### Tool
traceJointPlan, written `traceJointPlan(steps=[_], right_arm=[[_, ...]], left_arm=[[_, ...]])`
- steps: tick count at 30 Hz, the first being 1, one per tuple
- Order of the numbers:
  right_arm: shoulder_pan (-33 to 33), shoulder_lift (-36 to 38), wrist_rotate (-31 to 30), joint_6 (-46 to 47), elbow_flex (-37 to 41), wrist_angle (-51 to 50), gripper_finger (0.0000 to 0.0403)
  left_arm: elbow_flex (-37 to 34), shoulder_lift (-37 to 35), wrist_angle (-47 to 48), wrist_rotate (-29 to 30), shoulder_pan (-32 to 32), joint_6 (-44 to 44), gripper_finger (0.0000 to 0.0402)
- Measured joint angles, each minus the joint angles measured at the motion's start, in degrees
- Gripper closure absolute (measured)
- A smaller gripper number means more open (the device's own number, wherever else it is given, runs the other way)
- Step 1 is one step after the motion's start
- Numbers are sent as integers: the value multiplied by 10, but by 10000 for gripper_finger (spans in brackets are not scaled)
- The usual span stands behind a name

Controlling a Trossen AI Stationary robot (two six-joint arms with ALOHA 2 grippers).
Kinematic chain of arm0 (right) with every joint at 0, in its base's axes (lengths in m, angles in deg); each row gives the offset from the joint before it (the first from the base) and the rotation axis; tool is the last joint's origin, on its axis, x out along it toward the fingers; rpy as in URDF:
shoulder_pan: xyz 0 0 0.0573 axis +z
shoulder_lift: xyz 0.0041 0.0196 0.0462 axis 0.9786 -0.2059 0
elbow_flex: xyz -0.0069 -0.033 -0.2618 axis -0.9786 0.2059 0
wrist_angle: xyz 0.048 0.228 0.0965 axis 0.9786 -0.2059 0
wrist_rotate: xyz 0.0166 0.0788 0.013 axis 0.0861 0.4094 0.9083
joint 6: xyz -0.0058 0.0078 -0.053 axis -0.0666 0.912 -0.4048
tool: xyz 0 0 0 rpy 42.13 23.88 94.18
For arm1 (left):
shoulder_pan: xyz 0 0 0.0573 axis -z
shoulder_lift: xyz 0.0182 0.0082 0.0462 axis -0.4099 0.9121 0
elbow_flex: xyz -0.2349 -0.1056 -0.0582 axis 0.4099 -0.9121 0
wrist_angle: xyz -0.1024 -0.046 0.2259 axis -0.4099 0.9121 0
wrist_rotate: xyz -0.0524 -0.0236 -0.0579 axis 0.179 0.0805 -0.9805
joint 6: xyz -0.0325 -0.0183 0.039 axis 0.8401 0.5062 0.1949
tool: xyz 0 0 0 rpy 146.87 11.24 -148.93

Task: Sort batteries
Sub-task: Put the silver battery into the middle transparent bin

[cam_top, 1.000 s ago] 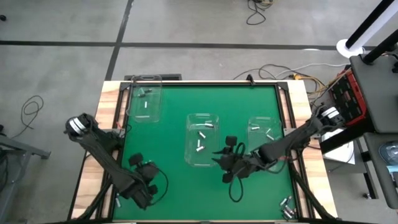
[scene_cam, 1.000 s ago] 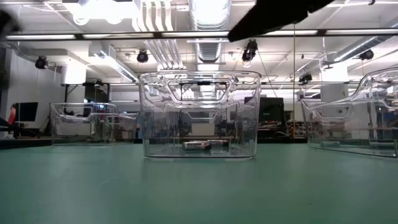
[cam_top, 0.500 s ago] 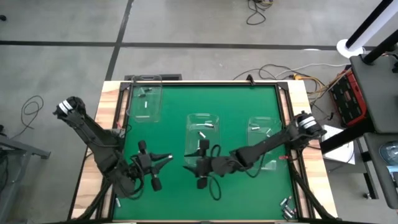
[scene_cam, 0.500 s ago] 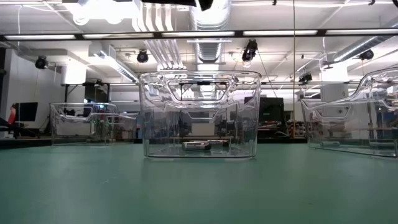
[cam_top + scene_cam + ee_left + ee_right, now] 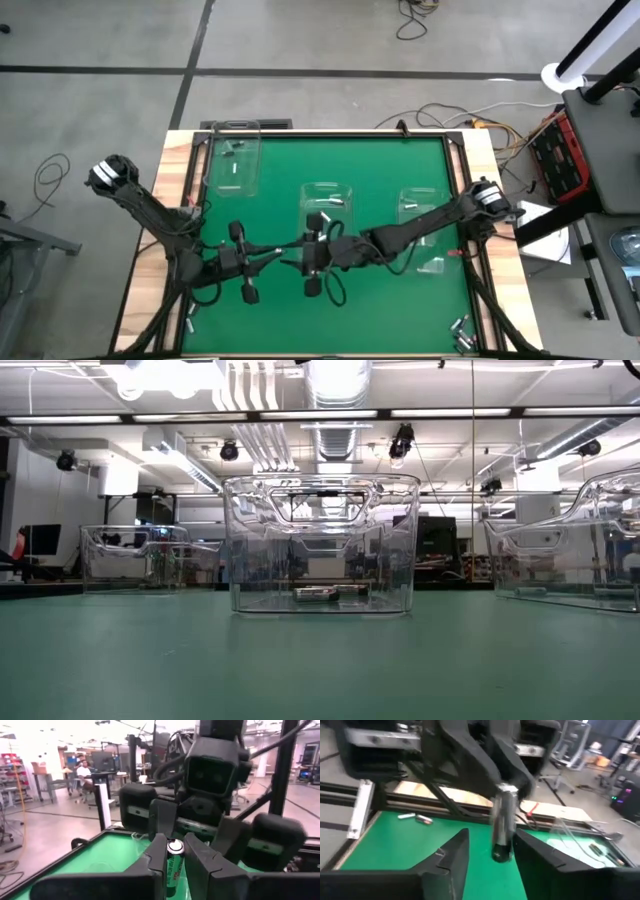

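Both arms are meeting mid-table now; my left gripper (image 5: pixel 175 857) is pinching a battery (image 5: pixel 174 861) upright, my right gripper (image 5: pixel 487 852) gaping around it. Handover step: next, closing right, then releasing left.

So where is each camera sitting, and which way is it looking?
High view: above, looking straight down at the green table; both arms show.
Low view: at tabletop height, facing the middle clear bin; no arm shows.
Left wrist view: on the left arm, facing the right gripper; its own fingers hold a battery.
Right wrist view: looks back at the left gripper.
Both wrist views share that battery.
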Motion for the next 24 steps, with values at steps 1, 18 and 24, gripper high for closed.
traceJointPlan(steps=[1,18,24], right_arm=[[0,0,3,0,0,0,274],[-45,35,18,19,-22,-215,367],[-122,11,68,91,-82,-458,367]], left_arm=[[-3,0,-2,-6,0,-2,379],[-29,-17,80,29,5,45,283],[-103,-47,159,33,-3,218,207]])
